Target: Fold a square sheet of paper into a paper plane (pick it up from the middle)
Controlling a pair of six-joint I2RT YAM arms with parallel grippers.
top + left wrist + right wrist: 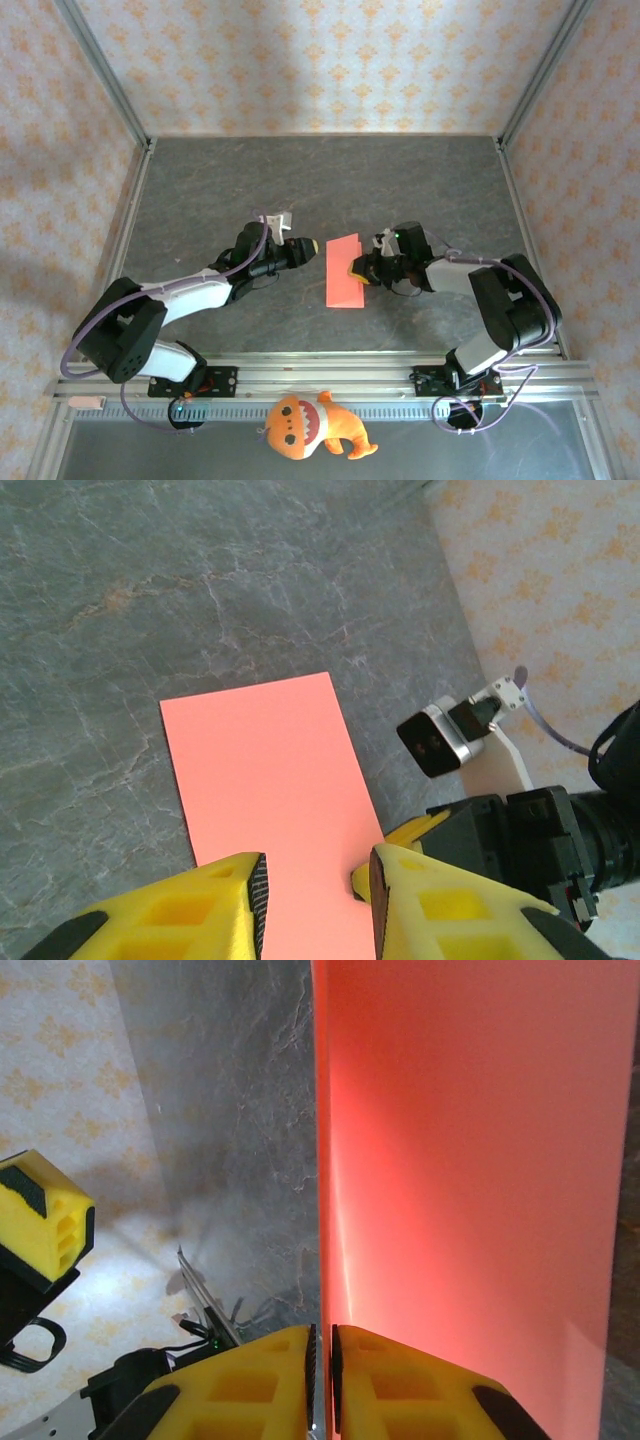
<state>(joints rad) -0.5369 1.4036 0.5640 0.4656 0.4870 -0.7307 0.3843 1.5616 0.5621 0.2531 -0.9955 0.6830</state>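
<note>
The square sheet of paper (345, 272) is red-pink and lies folded into a long rectangle on the dark table, between the two arms. In the right wrist view its long edge (470, 1160) runs straight into my right gripper (322, 1335), whose yellow jaws are pinched on that edge with only a slit between them. From above, the right gripper (360, 270) sits at the paper's right edge. My left gripper (310, 245) hovers just off the paper's left side. Its fingers stand apart with nothing between them (315, 875), and the paper (270, 770) lies flat below.
An orange plush toy (315, 425) lies in front of the metal rail (330, 375) at the near edge. Patterned walls enclose the table (320, 180) on three sides, and its far half is bare dark surface.
</note>
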